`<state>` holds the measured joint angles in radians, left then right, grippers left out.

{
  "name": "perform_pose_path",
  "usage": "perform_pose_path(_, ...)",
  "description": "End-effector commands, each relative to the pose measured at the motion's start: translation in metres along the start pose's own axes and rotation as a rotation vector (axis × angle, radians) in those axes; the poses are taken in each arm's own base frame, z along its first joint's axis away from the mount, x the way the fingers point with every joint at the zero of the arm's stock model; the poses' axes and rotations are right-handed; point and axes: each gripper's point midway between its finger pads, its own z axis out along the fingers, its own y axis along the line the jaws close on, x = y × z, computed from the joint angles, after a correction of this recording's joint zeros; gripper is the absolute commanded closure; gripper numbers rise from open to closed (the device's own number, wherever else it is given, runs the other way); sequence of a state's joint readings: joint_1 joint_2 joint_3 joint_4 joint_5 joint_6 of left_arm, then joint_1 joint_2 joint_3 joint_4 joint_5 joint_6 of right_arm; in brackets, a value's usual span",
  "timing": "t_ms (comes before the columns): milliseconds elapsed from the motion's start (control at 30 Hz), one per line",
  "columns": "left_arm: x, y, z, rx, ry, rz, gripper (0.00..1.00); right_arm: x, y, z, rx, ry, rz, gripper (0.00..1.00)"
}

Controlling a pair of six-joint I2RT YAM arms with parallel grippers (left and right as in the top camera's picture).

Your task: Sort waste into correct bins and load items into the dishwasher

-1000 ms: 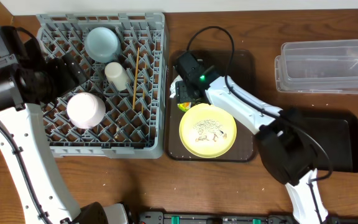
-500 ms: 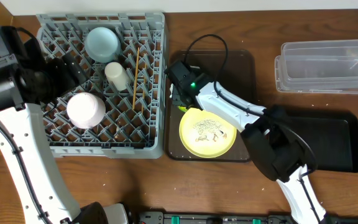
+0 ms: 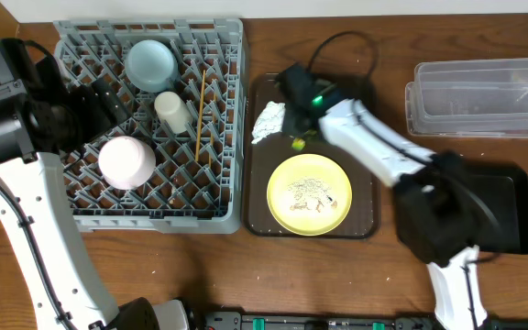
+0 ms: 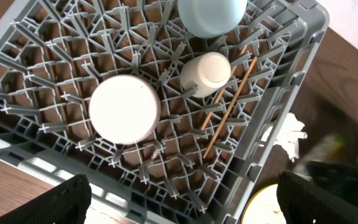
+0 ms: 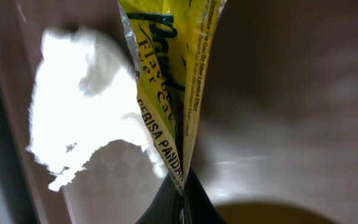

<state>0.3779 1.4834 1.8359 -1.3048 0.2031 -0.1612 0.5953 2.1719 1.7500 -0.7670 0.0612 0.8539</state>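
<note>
Right gripper (image 5: 182, 194): jaws nipped tight on one end of the yellow-green packet (image 5: 166, 93), a glossy printed film strip creased lengthwise. The crumpled white wrapper (image 3: 269, 119) lies just beside it on the smooth brown serving tray (image 3: 365, 215) (only a blur in the wrist view). The round yellow plate (image 3: 308, 193) sits on the same tray, with whitish rice scraps (image 3: 306, 191) at its centre.

Left gripper (image 4: 188, 205): jaws wide, holding nothing, above the grey lattice rack (image 4: 42, 68). The rack holds the white bowl (image 4: 124, 109), white cup (image 4: 207, 71), light blue bowl (image 4: 211, 14) and thin wooden chopsticks (image 4: 225, 109).
</note>
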Motion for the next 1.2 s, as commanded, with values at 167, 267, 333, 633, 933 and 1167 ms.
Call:
perform_pose_path(167, 0.0, 0.003, 0.0, -0.008, 0.001, -0.014, 0.04, -0.085, -0.092, -0.152, 0.031, -0.209, 0.229, 0.98)
perform_pose_path(267, 0.0, 0.003, 0.0, -0.008, 0.001, -0.014, 0.04, -0.101, -0.153, -0.167, 0.166, -0.261, 0.399, 0.99)
perform_pose_path(333, 0.0, 0.003, 0.0, -0.008, 0.001, -0.014, 0.04, -0.116, -0.185, -0.167, 0.234, -0.301, 0.454, 0.98)
perform_pose_path(633, 0.0, 0.003, 0.0, -0.008, 0.001, -0.014, 0.04, -0.168, -0.287, -0.153, 0.341, -0.408, 0.676, 0.95)
perform_pose_path(933, 0.0, 0.003, 0.0, -0.008, 0.001, -0.014, 0.04, -0.17, -0.298, -0.146, 0.306, -0.375, 0.723, 0.01)
perform_pose_path(1167, 0.0, 0.003, 0.0, -0.008, 0.001, -0.014, 0.04, -0.169, -0.204, -0.13, -0.113, -0.184, 0.375, 0.01)
